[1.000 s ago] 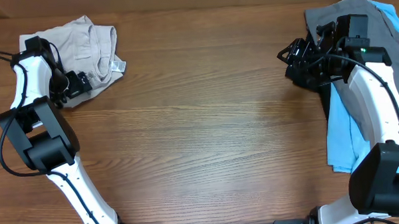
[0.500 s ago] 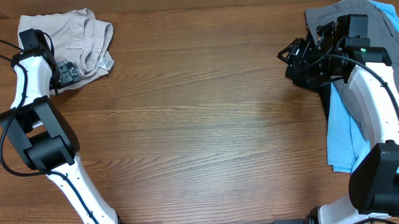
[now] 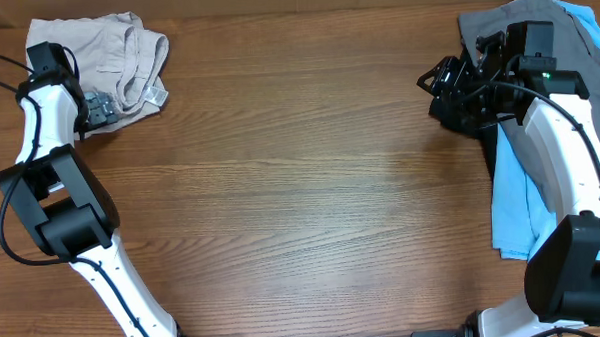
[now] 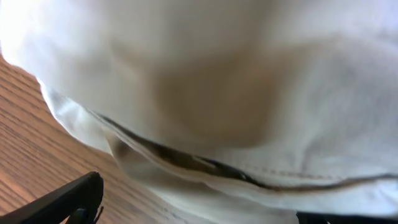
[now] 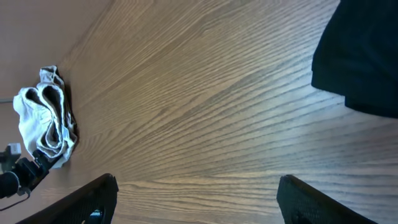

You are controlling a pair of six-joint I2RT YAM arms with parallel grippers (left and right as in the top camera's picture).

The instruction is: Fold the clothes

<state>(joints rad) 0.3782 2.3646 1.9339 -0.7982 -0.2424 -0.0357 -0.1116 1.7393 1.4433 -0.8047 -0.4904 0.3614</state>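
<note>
Overhead: we see the khaki shorts (image 3: 116, 53) bunched at 10 o'clock on the desk (image 3: 301, 198), white label at their 4 o'clock edge. The left gripper (image 3: 96, 108) sits at the shorts' 7 o'clock edge, against the cloth. In the left wrist view its jaws stand wide and khaki fabric fills the frame just past the tips; we can't tell if any cloth lies between them. The right gripper (image 3: 439, 86) is at 2 o'clock, jaws wide over bare wood, nothing in them. Beside it lies the pile: grey shorts (image 3: 490, 27) at 1 o'clock, a black garment (image 5: 367, 56) under the arm, a light-blue garment (image 3: 511, 206) running toward 4 o'clock.
</note>
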